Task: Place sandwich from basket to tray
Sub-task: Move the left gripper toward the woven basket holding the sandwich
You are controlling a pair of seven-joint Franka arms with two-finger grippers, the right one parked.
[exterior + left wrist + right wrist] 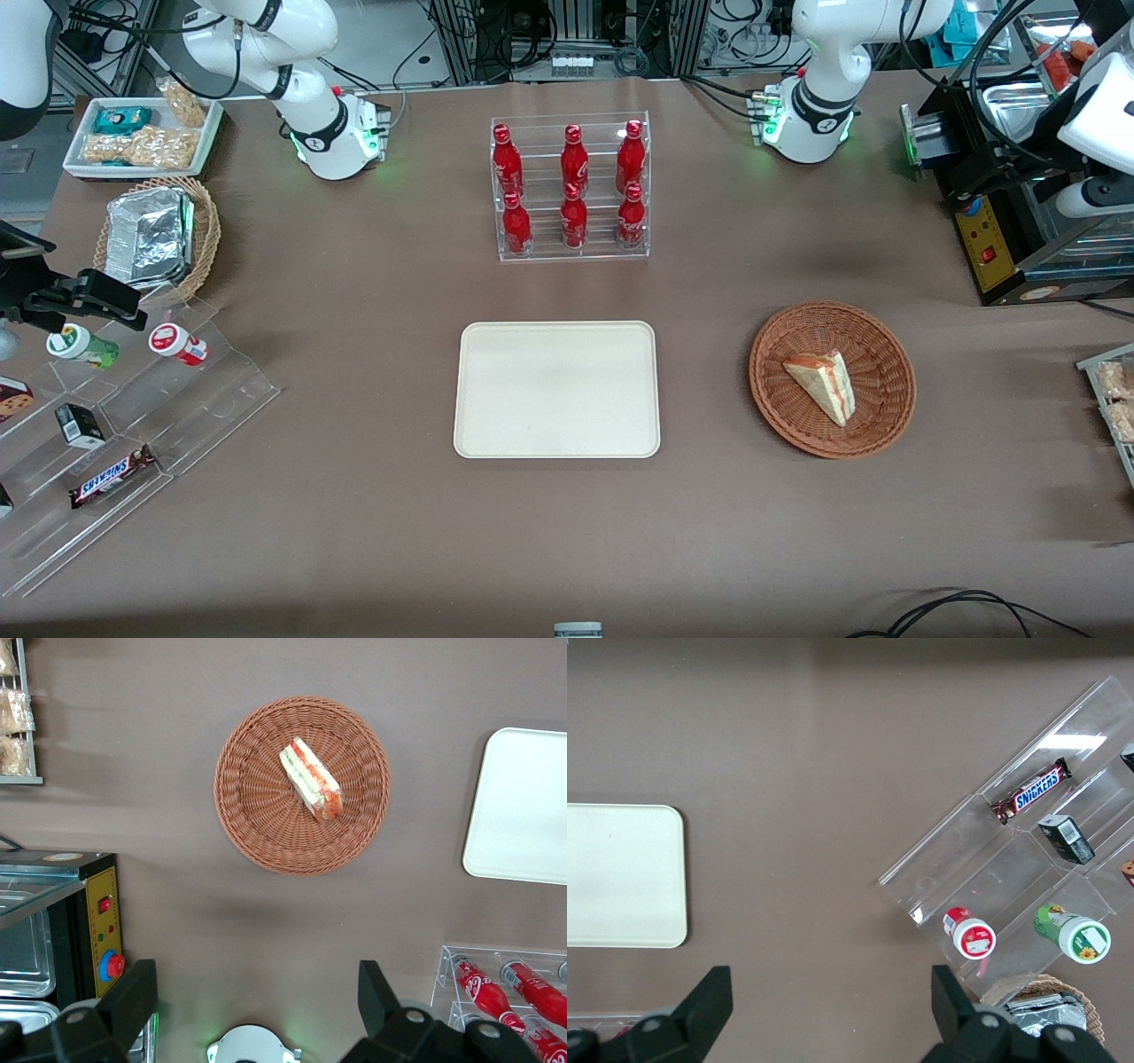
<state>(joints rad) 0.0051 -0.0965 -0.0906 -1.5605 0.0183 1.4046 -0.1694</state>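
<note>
Nearest the front camera, the tray (556, 389) lies flat on the brown table (354, 532) with nothing on it. Beside it, toward the working arm's end, sits the basket (788, 416), and the sandwich (824, 384) lies on its side in the middle of it, uncovered. Farther from the camera than the tray stands a clear rack (571, 248) of red bottles (574, 159). Near the basket, at the table's edge, is a black oven (53, 921) with a red knob. The gripper (257, 1001) hangs high above the table with its fingers (133, 997) spread wide and holding nothing, well apart from the basket.
</note>
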